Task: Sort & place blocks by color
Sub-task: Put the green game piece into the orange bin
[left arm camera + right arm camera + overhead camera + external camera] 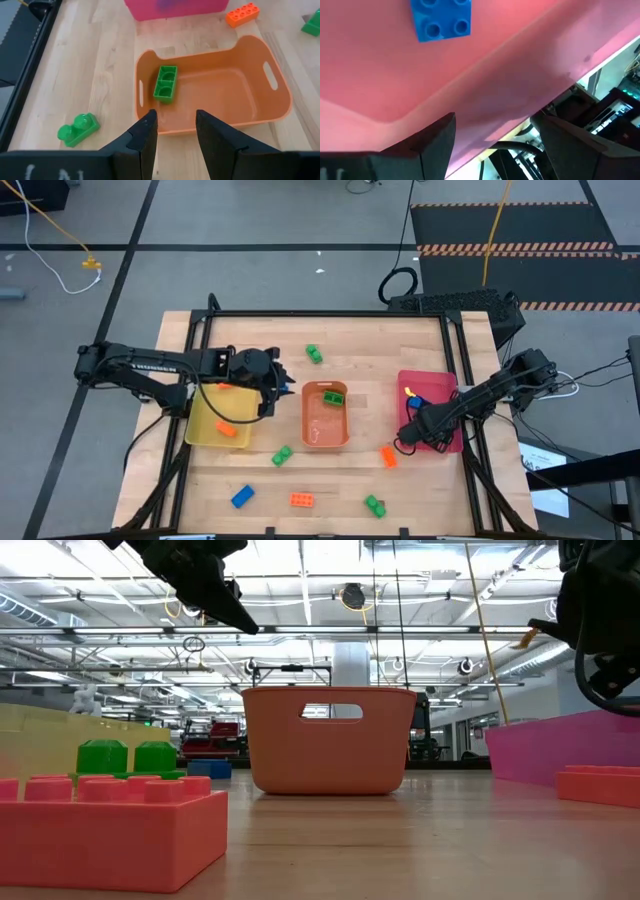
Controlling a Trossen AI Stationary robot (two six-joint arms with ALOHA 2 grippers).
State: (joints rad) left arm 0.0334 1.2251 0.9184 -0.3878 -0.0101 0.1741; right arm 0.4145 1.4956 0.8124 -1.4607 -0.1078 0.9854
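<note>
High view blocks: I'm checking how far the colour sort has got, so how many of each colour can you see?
Green blocks: 4
Orange blocks: 3
Blue blocks: 3
Total: 10
An orange patch by the yellow tray is too hidden to count.

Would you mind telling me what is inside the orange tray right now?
The orange tray holds one green block near a short wall. The rest of its floor shows bare; nothing is covered.

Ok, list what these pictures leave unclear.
- Pink tray, high view: the right arm covers much of its contents.
- Yellow tray, high view: the left arm hides its far end.
- Orange tray, low view: its wall hides the inside.
- Low view: both grippers are cut off by the top edge.
</note>
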